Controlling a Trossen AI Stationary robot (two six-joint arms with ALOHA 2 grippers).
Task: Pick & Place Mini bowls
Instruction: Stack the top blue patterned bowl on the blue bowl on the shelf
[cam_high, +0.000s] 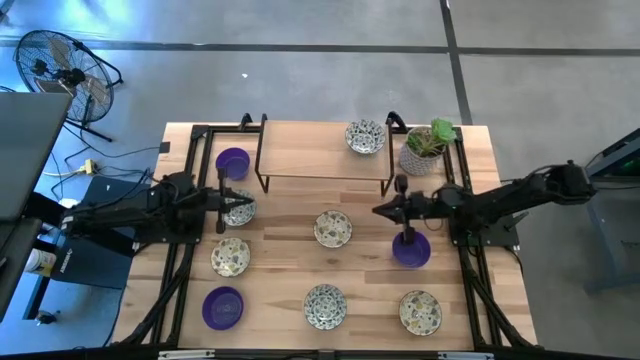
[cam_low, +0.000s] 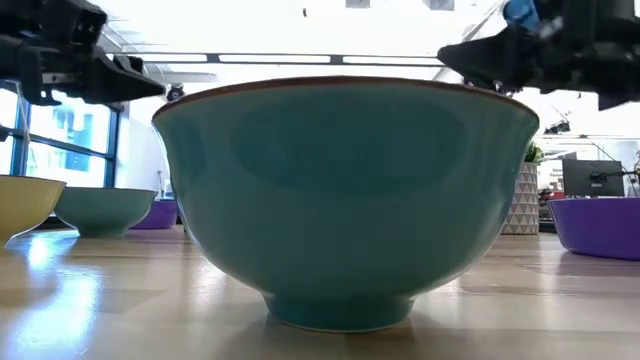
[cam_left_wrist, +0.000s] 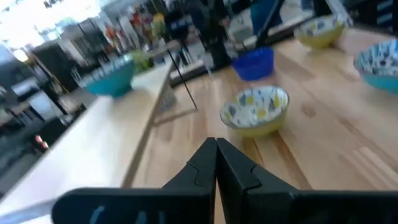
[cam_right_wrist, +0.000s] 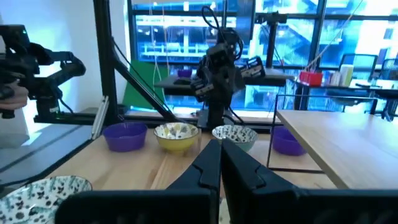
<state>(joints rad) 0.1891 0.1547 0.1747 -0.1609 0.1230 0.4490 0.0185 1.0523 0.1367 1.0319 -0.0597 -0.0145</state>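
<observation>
A teal-sided bowl fills the low view. The right gripper, fingers pressed together and empty, is positioned above the table; a purple mini bowl lies at its 4 o'clock. The left gripper, likewise closed, is held beside a patterned mini bowl.

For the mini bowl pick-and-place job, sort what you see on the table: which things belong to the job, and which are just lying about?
Belong to the job:
- purple mini bowls
- patterned mini bowls

Just lying about:
- potted plant
- wooden riser shelf
- floor fan
</observation>
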